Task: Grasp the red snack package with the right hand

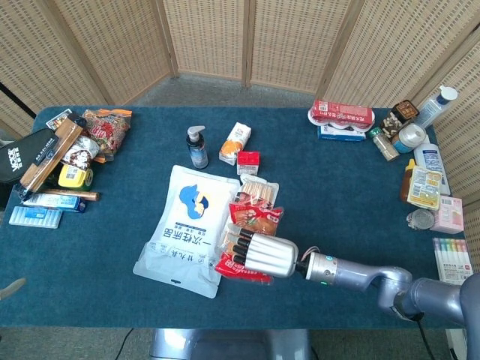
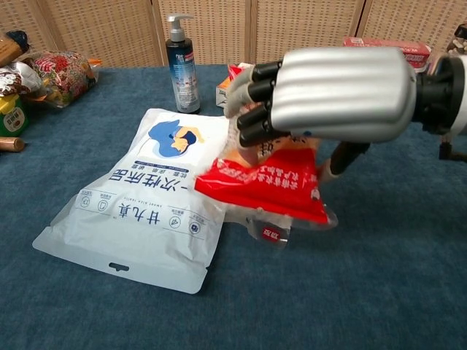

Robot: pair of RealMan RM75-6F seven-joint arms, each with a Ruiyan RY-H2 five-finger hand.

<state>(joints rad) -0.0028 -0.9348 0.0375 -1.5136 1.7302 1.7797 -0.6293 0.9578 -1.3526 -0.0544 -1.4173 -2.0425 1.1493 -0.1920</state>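
Bare tabletop [image 1: 337, 195] lies open to the right of the right hand [image 1: 262, 255], between it and the bottles and boxes [image 1: 420, 161] along the right edge. Directly left, the large white bag [image 1: 184, 225] lies flat. Beyond the hand stand a pump bottle [image 1: 197, 147] and small cartons [image 1: 240, 148]. Clutter [image 1: 67, 154] crowds the far left edge.

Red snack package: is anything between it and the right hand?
Nothing visible. The right hand already grips the red snack package from above, lifted over the clear skewer package.
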